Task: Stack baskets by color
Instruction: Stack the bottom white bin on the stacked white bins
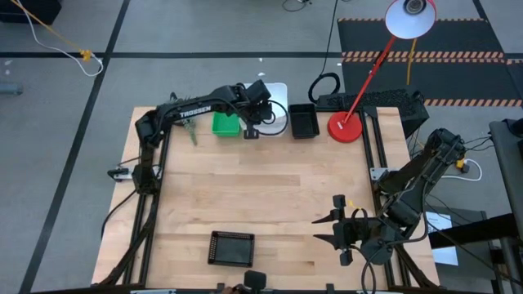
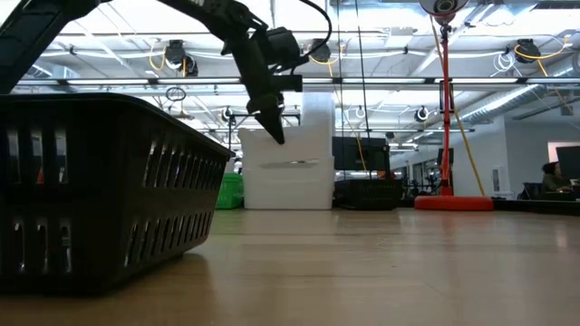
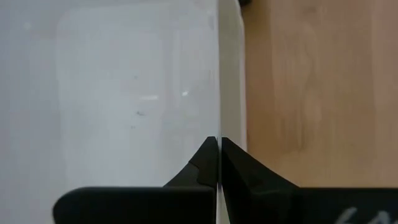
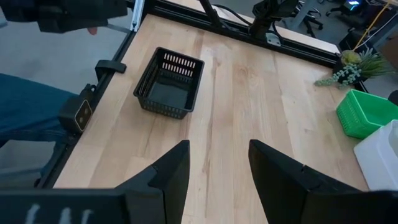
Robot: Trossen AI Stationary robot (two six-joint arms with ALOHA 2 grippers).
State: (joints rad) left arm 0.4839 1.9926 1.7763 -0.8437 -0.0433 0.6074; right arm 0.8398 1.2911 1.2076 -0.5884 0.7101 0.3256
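Observation:
At the table's far edge stand a green basket [image 1: 225,124], a white basket [image 1: 279,91] and a black basket [image 1: 303,121], side by side. Another black basket [image 1: 232,247] sits near the front edge, bottom down [image 4: 169,83]. My left gripper [image 1: 252,128] is shut and points down over the white basket's rim [image 3: 230,74]; in the low view its tip [image 2: 275,136] shows in front of the white basket [image 2: 285,172]. Its fingers are closed on the rim, one on each side. My right gripper [image 1: 337,220] waits open at the near right, with nothing between its fingers [image 4: 217,168].
A red lamp base [image 1: 346,127] with its slanting pole stands right of the far black basket. A small green plant [image 1: 189,131] lies left of the green basket. Bare wood [image 1: 270,188] spans the table's middle.

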